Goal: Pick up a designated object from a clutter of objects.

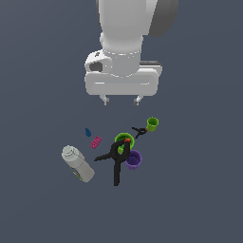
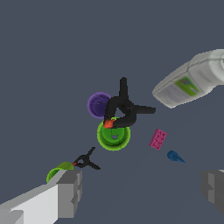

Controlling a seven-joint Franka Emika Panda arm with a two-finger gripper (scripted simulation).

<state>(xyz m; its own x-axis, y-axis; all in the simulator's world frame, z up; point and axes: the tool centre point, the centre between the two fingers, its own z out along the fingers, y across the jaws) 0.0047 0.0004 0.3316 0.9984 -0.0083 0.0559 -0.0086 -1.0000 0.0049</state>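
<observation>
Pink brick lies flat between the bottle and the big clamp, just beside the blue piece; the gripper, wide and empty above, should centre over the brick, clear of that piece, before descending.

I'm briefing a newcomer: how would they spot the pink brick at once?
Find the white-grey bottle lying at the exterior view's left. Between its cap and the big black clamp lies the pink brick, beside a small blue piece. It alone is magenta, flat and rectangular.
</observation>
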